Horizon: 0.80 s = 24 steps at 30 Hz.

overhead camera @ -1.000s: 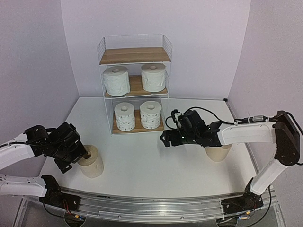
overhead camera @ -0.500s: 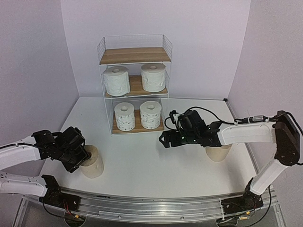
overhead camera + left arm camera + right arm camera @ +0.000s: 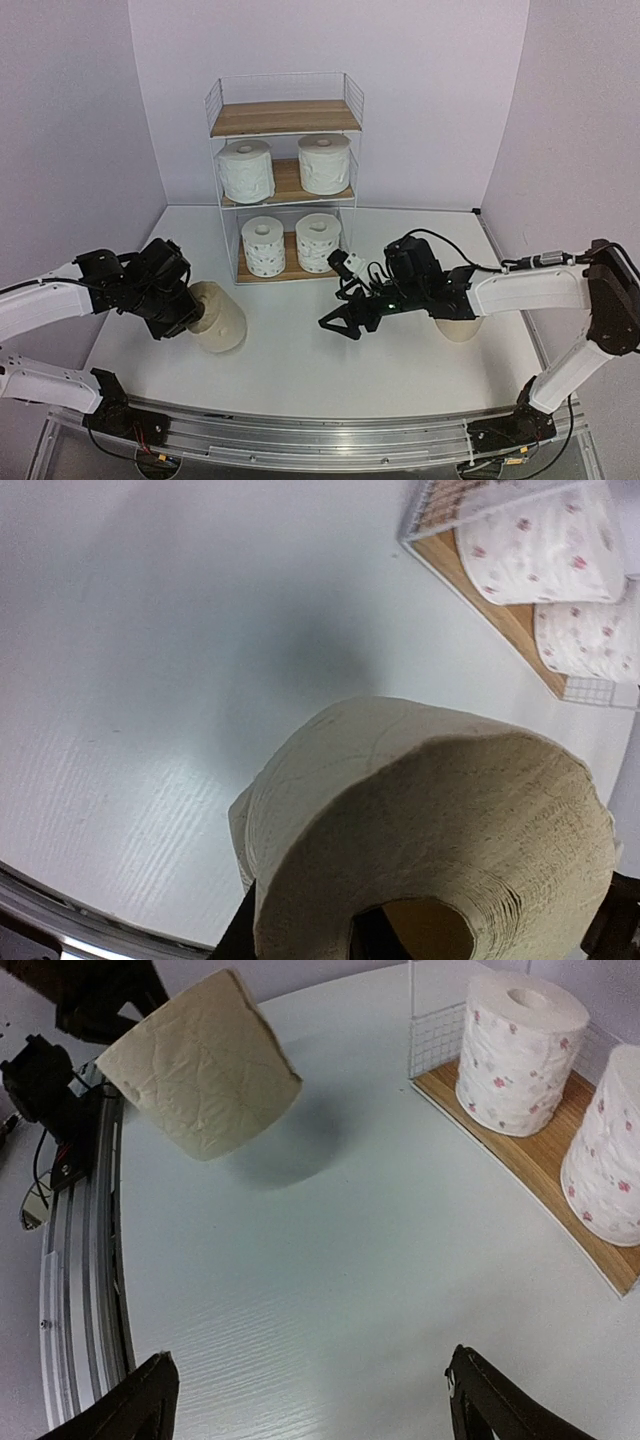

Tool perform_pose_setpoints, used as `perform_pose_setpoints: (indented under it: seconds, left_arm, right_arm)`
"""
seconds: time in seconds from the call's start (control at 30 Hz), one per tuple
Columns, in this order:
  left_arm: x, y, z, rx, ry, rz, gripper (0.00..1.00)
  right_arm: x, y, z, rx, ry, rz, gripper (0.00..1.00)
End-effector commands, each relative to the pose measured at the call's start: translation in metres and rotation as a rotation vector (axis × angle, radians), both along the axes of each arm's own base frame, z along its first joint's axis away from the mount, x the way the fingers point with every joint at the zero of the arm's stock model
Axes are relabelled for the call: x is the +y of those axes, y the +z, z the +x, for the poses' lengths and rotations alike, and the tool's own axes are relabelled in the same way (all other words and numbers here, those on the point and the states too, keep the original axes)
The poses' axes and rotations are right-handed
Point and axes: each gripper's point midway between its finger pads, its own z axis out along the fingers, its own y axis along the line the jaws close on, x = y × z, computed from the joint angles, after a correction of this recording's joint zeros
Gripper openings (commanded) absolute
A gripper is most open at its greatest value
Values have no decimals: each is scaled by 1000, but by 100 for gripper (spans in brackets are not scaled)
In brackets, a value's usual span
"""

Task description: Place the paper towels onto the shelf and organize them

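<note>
Shelf (image 3: 285,118) stands at far centre of the surface (image 3: 300,370), three wood boards in a white wire frame. Middle board: two plain white paper towels upright side by side, left white roll (image 3: 246,170), right white roll (image 3: 325,163). Bottom board: two dotted ones upright, left dotted roll (image 3: 264,245), right dotted roll (image 3: 318,242), close together; both also show in the right wrist view in front of the wire side rail.

Near left: tan roll (image 3: 218,317) is clear of the surface, tilted, with its shadow on the surface below it in the right wrist view (image 3: 200,1075). It is well apart from the shelf, to the near left of it. Right side: second tan roll (image 3: 460,327) stands on the surface, partly hidden behind the right forearm, well apart from the shelf.

Left pincer (image 3: 192,312) is clamped on the tan roll at its end. The left wrist view shows one dark finger inside the hollow core and the roll wall filling the lower right of the frame (image 3: 430,810). Right pincer (image 3: 338,325) hangs over the surface just near of the shelf's right corner. Its jaws are spread wide with nothing between them and touch nothing, and both fingers (image 3: 140,1405) show at the bottom of its wrist view.
</note>
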Motion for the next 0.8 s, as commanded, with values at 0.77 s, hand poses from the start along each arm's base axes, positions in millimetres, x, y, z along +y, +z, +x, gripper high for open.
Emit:
perform_pose_setpoints:
  seconds: [0.77]
  left_arm:
    - [-145,73,46,-32,-556,-210,3]
  right_arm:
    - [90,43,3,-189,204,106,94]
